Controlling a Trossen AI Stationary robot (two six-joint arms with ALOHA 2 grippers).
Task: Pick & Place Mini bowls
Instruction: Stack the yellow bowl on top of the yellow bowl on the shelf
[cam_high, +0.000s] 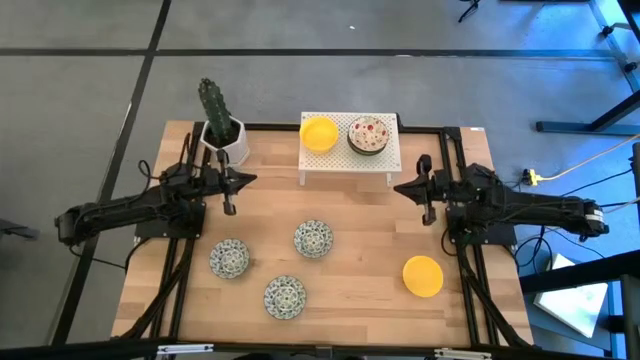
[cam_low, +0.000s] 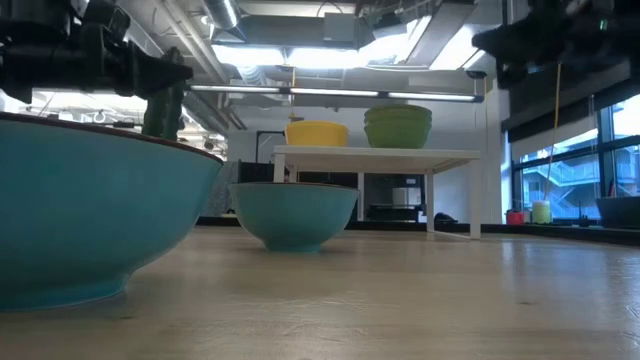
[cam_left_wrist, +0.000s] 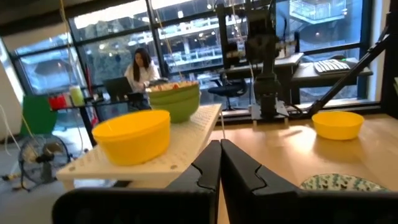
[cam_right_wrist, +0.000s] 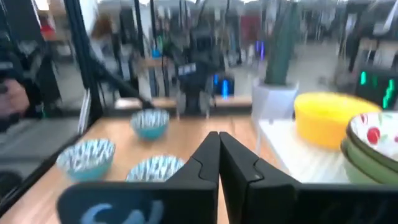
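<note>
Three blue-green patterned mini bowls (cam_high: 285, 297) sit upright on the table (cam_high: 370, 250).

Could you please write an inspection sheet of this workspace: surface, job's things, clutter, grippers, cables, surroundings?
Surface: light wooden table with a dark frame.
Job's things: three white blue-green patterned mini bowls on the left half; plain yellow bowl near the right edge; second yellow bowl and floral-patterned bowl stack on the white perforated stand.
Clutter: green cactus in a white pot at the far-left corner.
Grippers: left gripper and right gripper shut, empty, above the table.
Cables: yellow cable on the floor at right.
Surroundings: grey floor; a person seated at a desk beyond.
</note>
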